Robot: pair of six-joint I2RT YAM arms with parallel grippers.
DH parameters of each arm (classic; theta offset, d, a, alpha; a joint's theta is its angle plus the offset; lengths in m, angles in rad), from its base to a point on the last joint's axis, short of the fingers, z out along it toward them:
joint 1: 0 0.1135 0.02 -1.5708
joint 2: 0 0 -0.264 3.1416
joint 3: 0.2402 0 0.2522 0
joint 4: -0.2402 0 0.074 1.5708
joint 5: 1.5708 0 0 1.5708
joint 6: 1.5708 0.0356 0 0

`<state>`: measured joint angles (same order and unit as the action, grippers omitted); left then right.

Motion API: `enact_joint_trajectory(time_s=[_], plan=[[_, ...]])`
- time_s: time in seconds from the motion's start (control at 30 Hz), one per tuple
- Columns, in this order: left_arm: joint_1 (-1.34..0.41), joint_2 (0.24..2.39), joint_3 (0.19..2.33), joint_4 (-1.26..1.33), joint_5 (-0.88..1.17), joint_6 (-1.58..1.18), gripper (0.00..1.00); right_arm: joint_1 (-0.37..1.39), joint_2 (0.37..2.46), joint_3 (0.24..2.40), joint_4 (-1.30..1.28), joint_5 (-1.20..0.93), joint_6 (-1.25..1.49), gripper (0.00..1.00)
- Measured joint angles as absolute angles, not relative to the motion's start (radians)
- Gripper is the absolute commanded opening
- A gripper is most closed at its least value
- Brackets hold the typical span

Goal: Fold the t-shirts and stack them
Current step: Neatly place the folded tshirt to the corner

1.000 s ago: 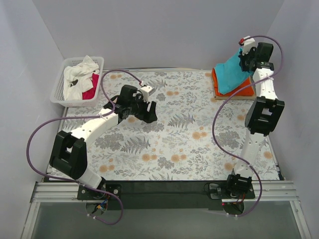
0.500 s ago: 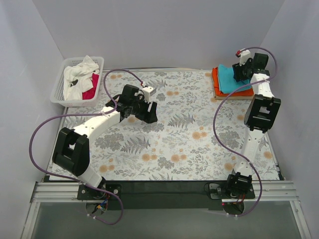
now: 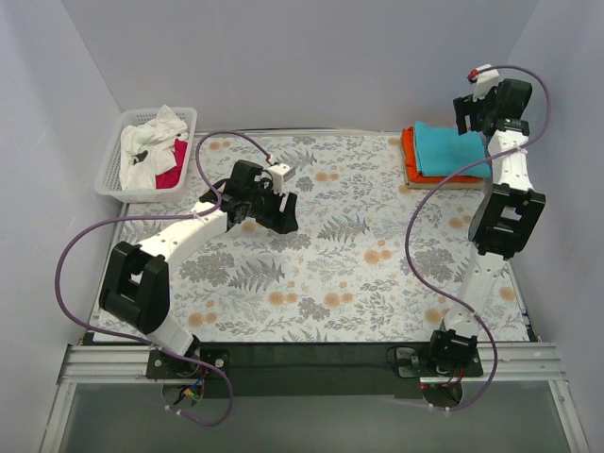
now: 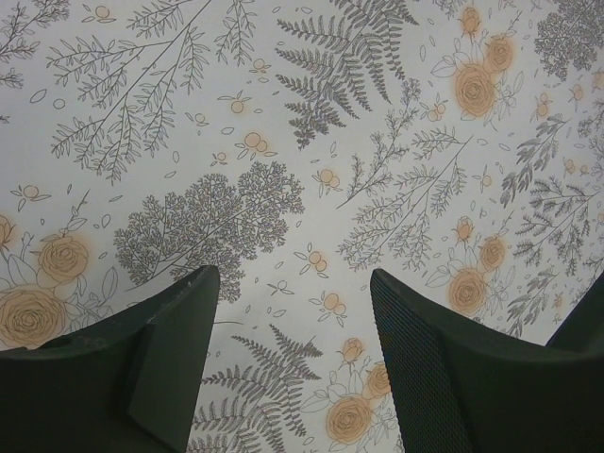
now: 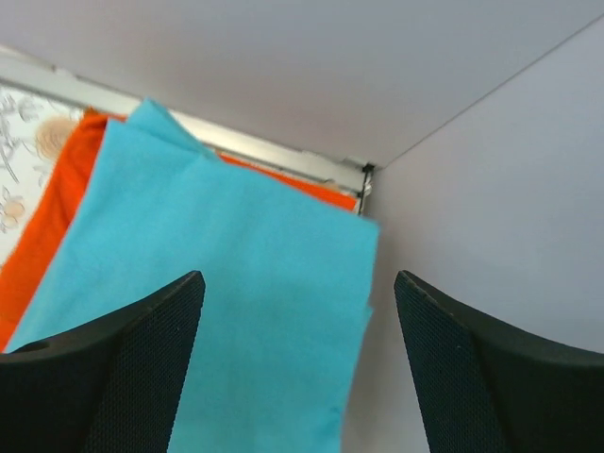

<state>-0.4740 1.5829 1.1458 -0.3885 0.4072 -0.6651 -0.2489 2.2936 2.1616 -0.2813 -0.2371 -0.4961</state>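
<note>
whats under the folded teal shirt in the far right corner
A folded bright orange t-shirt lies under the folded teal t-shirt, showing only along its left, near and far edges. The rest of the orange one, and anything between them, is covered.

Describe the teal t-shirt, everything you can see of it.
The teal t-shirt is plain, soft-looking cloth, folded into a flat, smooth, roughly rectangular packet with no sleeves showing. It lies on top of a folded orange t-shirt, whose edges stick out at its sides, at the far right corner of the table. The right gripper hovers above it, open and not touching it.
</note>
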Motion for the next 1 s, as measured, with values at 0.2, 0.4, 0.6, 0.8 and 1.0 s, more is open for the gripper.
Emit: enact_joint_trajectory(time_s=[0.2, 0.4, 0.6, 0.8, 1.0], plan=[[-0.461, 1.583, 1.146, -0.381, 0.429, -0.671, 0.60, -0.287, 2.190, 2.157, -0.238, -0.318, -0.392, 0.42], [-0.442, 1.583, 1.146, -0.366, 0.454, -0.681, 0.60, -0.331, 2.211, 2.135, -0.228, -0.392, -0.291, 0.23], [-0.397, 1.583, 1.146, -0.365, 0.492, -0.707, 0.62, -0.333, 2.219, 1.980, -0.253, -0.440, -0.285, 0.35], [-0.323, 1.583, 1.146, -0.367, 0.545, -0.762, 0.66, -0.325, 2.196, 1.834, -0.311, -0.441, -0.302, 0.40], [-0.290, 1.576, 1.169, -0.407, 0.561, -0.779, 0.90, -0.325, 2.072, 1.713, -0.382, -0.434, -0.317, 0.65]])
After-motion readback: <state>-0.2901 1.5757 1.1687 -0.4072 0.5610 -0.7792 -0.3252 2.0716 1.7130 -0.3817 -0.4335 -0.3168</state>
